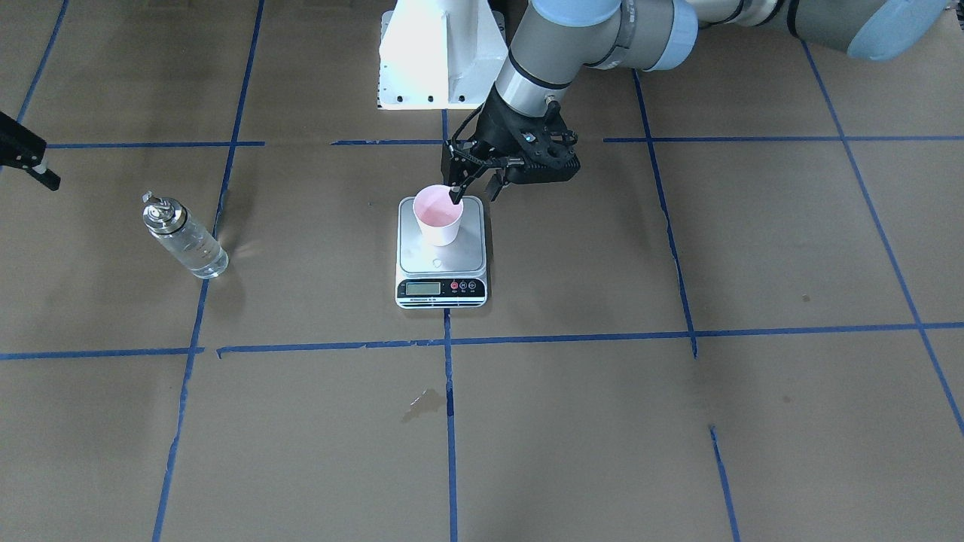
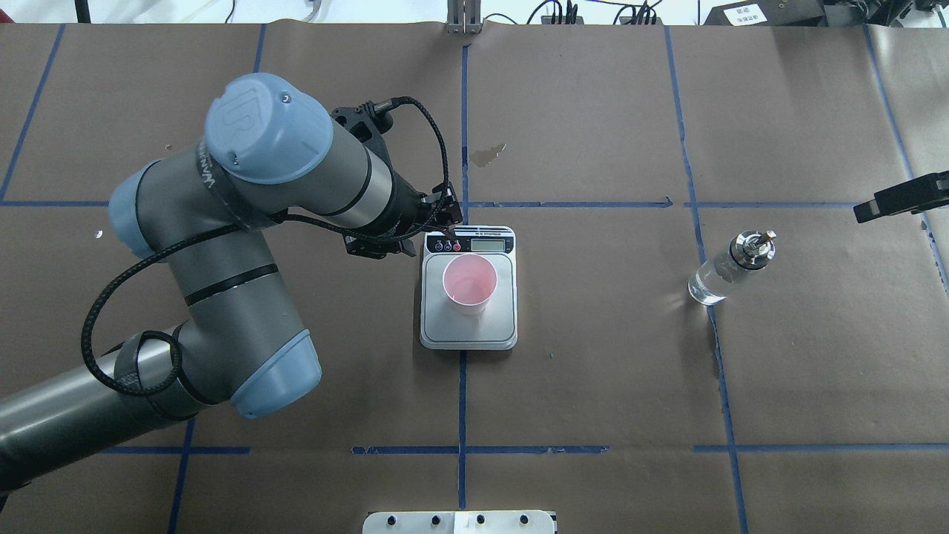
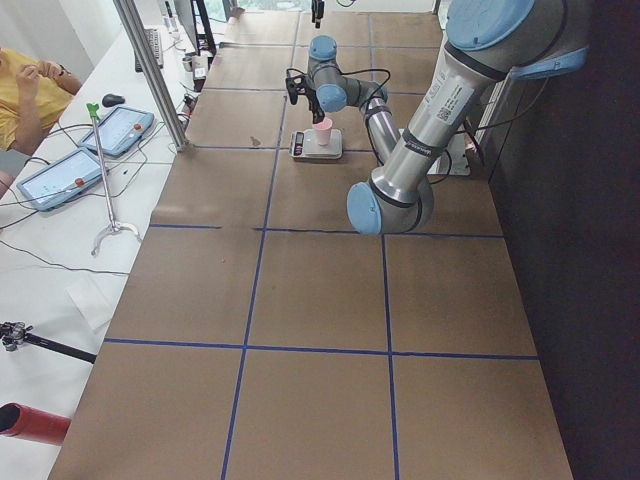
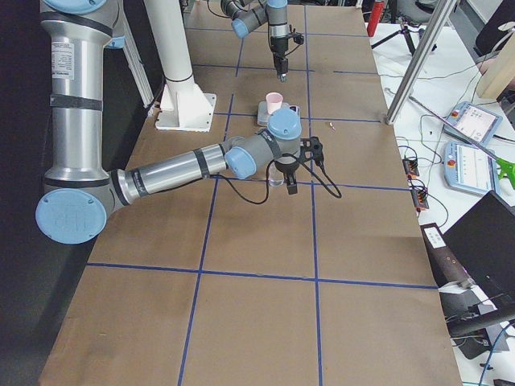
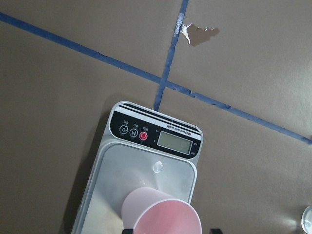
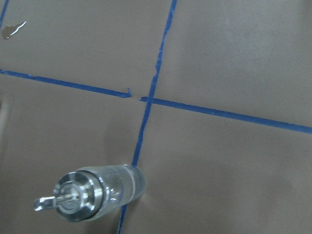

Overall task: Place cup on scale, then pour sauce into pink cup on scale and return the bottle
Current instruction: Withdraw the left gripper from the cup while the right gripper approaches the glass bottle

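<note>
Standing close by left tool (image 1: 474,197): cup (image 1: 437,214)

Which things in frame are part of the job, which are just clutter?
Job: cup, on the scale; bottle holding the sauce, standing apart.
Lying about: tablets and grabber stick on the side bench; dark stain.

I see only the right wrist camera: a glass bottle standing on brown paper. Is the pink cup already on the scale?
Observer: Yes, the cup stands upright on the scale, near the platform's middle.
Operator: Does the left pincer hold it?
Observer: It seems not. The left pincer is open and hangs above the cup.
Operator: Is anything inside the cup?
Observer: Nothing that I can see. The overhead view shows only its pink inside.
</note>
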